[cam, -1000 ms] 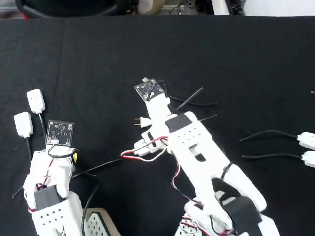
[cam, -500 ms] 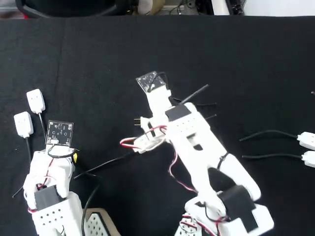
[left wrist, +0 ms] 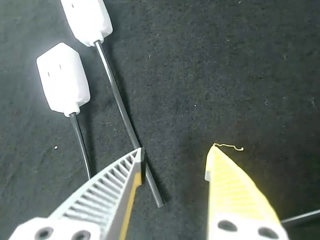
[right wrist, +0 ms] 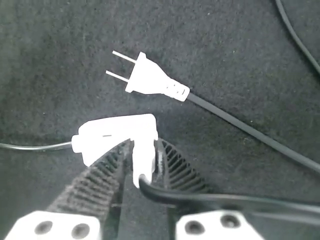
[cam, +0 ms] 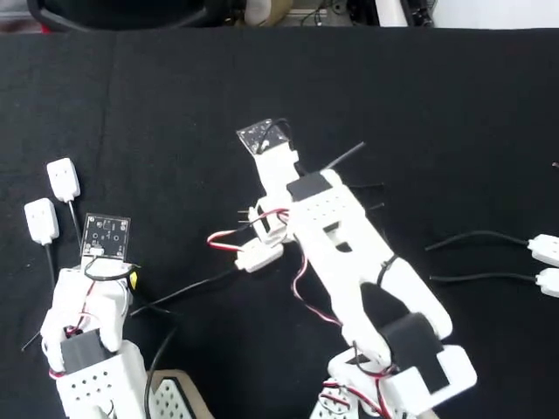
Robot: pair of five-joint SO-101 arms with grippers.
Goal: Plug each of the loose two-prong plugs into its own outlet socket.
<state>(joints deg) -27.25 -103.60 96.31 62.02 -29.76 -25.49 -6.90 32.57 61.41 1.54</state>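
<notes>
Fig. Two arms over a black table cloth (cam: 437, 105). Counts: 5 outlet sockets, 3 plugs, 2 grippers.

High view: far-left socket (cam: 63, 179) and near-left socket (cam: 41, 221) lie side by side just ahead of the L arm. Far-right socket (cam: 543, 249) and near-right socket (cam: 548, 281) sit at the opposite table edge, each w/ a black cable, well apart from both arms. One pair of prongs (cam: 243, 212) pokes out beside the R arm mid-table; which plug they belong to cannot be told.

R wrist view adds the grip: right gripper (right wrist: 144, 150) clenched on the held plug (right wrist: 115, 134), which is white, w/ a black cable leaving beside the fingers and prongs hidden. A loose plug (right wrist: 150, 82) lies flat just beyond, apart from it, both prongs bare.

L wrist view adds the left gripper (left wrist: 175, 150) — fingers part open over the cloth, a cable end (left wrist: 152, 192) just beside one finger — near the two left sockets, slots visible.
</notes>
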